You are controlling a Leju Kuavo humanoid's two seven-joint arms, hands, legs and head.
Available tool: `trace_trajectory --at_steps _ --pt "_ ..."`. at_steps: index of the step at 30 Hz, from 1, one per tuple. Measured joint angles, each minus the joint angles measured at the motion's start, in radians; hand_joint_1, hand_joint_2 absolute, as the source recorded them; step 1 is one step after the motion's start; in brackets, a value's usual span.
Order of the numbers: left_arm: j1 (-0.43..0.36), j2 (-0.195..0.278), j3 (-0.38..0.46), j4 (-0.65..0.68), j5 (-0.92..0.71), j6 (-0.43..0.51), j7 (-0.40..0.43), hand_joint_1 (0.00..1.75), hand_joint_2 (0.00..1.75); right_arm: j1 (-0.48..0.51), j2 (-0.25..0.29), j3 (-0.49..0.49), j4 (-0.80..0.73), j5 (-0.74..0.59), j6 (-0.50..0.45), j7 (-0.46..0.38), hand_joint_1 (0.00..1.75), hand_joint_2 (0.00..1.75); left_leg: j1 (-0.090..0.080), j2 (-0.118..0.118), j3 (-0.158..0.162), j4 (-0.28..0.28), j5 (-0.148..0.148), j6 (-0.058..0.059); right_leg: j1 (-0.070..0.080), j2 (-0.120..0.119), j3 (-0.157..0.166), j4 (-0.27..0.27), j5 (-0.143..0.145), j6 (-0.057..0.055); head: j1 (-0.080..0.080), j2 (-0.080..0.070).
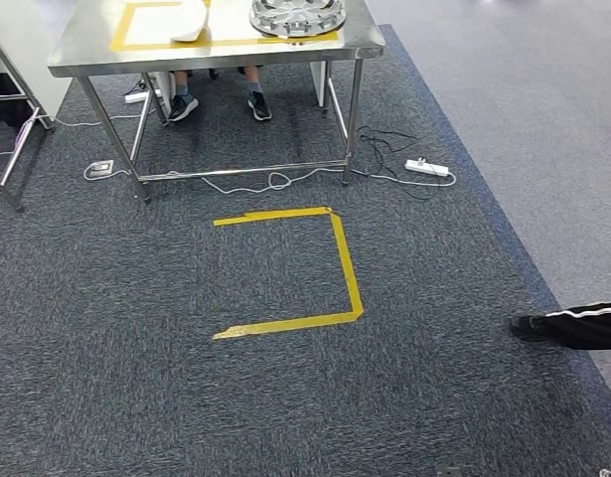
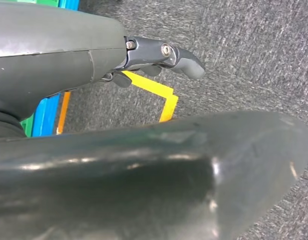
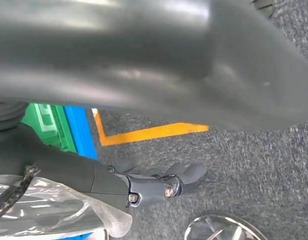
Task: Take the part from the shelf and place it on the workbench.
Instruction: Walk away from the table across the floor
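- Looking forward and down, the head view took in a steel surface [image 1: 99, 62] standing on grey carpet [image 1: 175, 397].
- A round silver part [image 1: 297, 14] lay on the surface at its right end, partly cut off by the frame edge.
- Yellow tape [image 1: 234, 42] framed a marked area on the surface; the part sat at the right end of that area.
- A white object [image 1: 191, 20] lay on the surface to the left of the part, apart from it.
- A second yellow tape outline [image 1: 347, 268] marked an open-sided rectangle on the carpet in front of the surface.
- A person's shoes [image 1: 184, 105] showed under the surface, at its far side.
- White cables and a power strip [image 1: 426, 167] lay on the carpet beside the right-hand legs of the surface.
- Another person's shoe and dark trouser leg [image 1: 579, 324] entered from the right edge.
- The left hand [image 2: 160, 57] hung over the carpet with its fingers extended and nothing in it.
- The right hand [image 3: 164, 182] hung likewise, fingers extended and holding nothing.
- Green and blue bins [image 3: 65, 130] stood behind the right hand on the carpet.
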Motion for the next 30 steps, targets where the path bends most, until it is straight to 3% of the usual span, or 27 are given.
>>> trace_trajectory --at_steps 15,20,22,23,25,26,27,28,30 --pt "-0.009 0.000 0.009 0.011 -0.001 -0.002 -0.005 0.00 0.00 0.000 0.004 -0.023 0.000 -0.014 0.012 -0.004 0.00 0.00 -0.005 0.000 -0.001 0.003 -0.001 0.002 -0.004 0.000 0.000 -0.001 0.003 0.004 0.000 0.000" --pt "-0.011 0.000 0.019 0.014 -0.001 -0.002 -0.006 0.00 0.00 0.000 0.009 -0.027 0.000 -0.020 0.017 -0.006 0.00 0.00 -0.009 0.001 0.000 -0.001 0.005 0.014 -0.009 0.002 -0.001 -0.003 0.008 0.015 -0.001 0.000" --pt "-0.012 0.000 0.021 0.014 -0.001 -0.002 -0.007 0.00 0.00 0.001 0.009 -0.029 0.000 -0.020 0.016 -0.006 0.00 0.00 -0.003 0.007 0.000 -0.010 0.015 0.025 -0.009 0.005 -0.016 0.022 -0.017 0.020 0.001 0.000" --pt "-0.013 0.000 0.021 0.014 -0.001 -0.002 -0.007 0.00 0.00 0.001 0.009 -0.030 0.000 -0.020 0.016 -0.006 0.00 0.00 0.000 0.012 -0.002 -0.014 0.020 0.030 -0.009 0.006 -0.036 0.065 -0.049 0.021 0.003 0.000" --pt "-0.013 0.000 0.022 0.016 -0.001 -0.002 -0.008 0.00 0.00 0.002 0.009 -0.033 0.000 -0.019 0.016 -0.006 0.00 0.00 0.001 0.020 -0.010 -0.015 0.023 0.033 -0.008 0.007 -0.095 0.206 -0.128 0.025 0.005 0.000" --pt "-0.013 0.000 0.023 0.016 -0.001 -0.002 -0.008 0.00 0.00 0.003 0.010 -0.034 0.000 -0.019 0.016 -0.006 0.00 0.00 0.001 0.026 -0.013 -0.014 0.025 0.032 -0.009 0.007 -0.120 0.268 -0.154 0.026 0.005 0.000" --pt "-0.014 0.000 0.023 0.017 -0.001 -0.002 -0.008 0.00 0.00 0.004 0.010 -0.034 0.000 -0.019 0.015 -0.006 0.00 0.00 0.001 0.032 -0.015 -0.014 0.026 0.032 -0.010 0.007 -0.127 0.298 -0.161 0.028 0.005 0.000" --pt "-0.014 0.000 0.023 0.017 -0.001 -0.002 -0.008 0.00 0.00 0.006 0.010 -0.035 0.000 -0.018 0.015 -0.006 0.00 0.00 0.001 0.038 -0.017 -0.013 0.026 0.030 -0.010 0.005 -0.112 0.282 -0.148 0.028 0.005 0.000" --pt "-0.015 0.000 0.024 0.018 0.000 -0.002 -0.008 0.00 0.00 0.006 0.010 -0.037 0.001 -0.017 0.015 -0.005 0.00 0.00 0.002 0.053 -0.017 -0.009 0.025 0.023 -0.011 -0.018 -0.028 0.143 -0.089 0.027 0.005 0.000"
